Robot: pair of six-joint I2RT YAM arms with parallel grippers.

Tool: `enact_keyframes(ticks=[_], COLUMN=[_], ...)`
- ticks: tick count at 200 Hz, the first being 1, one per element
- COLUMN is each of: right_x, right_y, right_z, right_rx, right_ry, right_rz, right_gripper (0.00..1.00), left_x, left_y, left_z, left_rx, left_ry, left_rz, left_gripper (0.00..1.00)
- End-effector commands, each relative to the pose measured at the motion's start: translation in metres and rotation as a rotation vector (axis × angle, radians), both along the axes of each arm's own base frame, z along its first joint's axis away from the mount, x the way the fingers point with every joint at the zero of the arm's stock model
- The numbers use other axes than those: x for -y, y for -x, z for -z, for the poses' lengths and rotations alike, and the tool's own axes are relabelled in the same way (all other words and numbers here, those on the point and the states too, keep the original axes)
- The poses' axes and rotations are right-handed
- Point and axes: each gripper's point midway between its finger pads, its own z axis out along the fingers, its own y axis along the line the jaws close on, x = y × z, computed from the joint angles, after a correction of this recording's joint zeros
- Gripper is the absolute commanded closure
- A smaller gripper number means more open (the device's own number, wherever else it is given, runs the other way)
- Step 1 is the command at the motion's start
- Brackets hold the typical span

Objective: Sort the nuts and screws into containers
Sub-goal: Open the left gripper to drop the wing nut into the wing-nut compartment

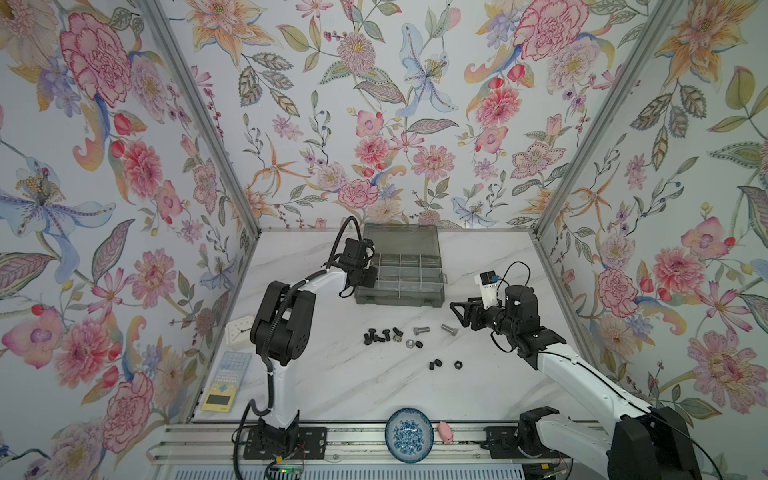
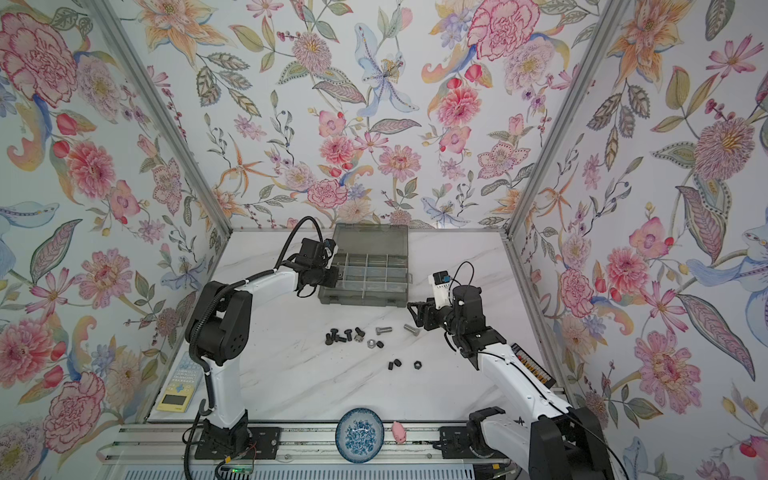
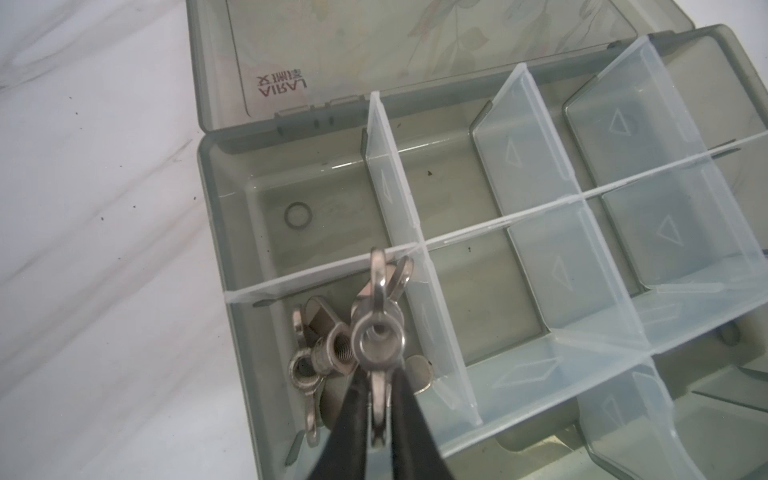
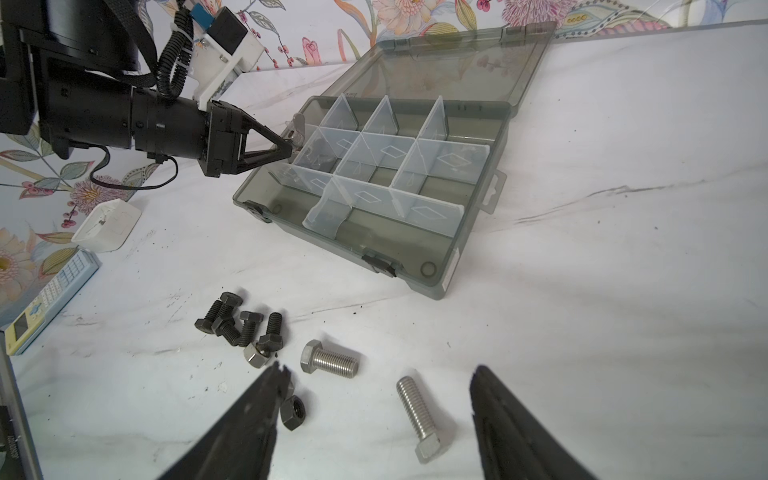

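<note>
The grey organizer box [image 1: 399, 300] lies open at the back, its containers divided by clear walls. My left gripper [image 3: 379, 378] hangs over the box's left edge. One ear of a silver wing nut [image 3: 377, 332] sits between its jaws, with a sliver of gap beside the ear. Below it, other wing nuts [image 3: 320, 345] lie in that compartment. My right gripper [image 4: 376, 370] stands wide open and empty above two silver screws [image 4: 330, 362] [image 4: 417, 411]. Several black screws [image 1: 380, 336], a silver nut [image 4: 255, 353] and black hex nuts [image 1: 435, 365] lie loose on the table.
A blue-and-white bowl [image 1: 409, 434] and a pink toy [image 1: 445, 432] sit at the front edge. A white clock [image 1: 240, 332] and a calculator [image 1: 226, 382] lie along the left wall. A thin ring [image 3: 298, 215] rests in the compartment beside the wing nuts.
</note>
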Motion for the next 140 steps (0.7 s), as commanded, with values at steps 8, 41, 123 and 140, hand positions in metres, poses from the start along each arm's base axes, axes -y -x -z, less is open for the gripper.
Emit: enact_keyframes(ticks=[8,41,123,140], right_x=[0.001,0.001,0.0,-0.001], right_y=[0.002,0.003,0.0,0.0], right_z=[-0.003,-0.004,0.001,0.003], right_rx=[0.003,0.008,-0.01,-0.017], right_ry=[-0.014,-0.015,0.002,0.008], right_rz=[0.004,0.003,-0.008,-0.017], right_gripper=[0.27,0.27,0.27,0.27], left_x=[-0.005,-0.002,0.012,0.006], left_y=[-0.006,-0.005,0.04,0.047], left_z=[-0.01,-0.035,-0.072,-0.07], left_rx=[0.023,0.074,0.093,0.088], left_ry=[-0.006,0.019,0.134,0.119], left_rz=[-0.008,0.009,0.066,0.048], left_gripper=[0.7,0.66,0.55,0.54])
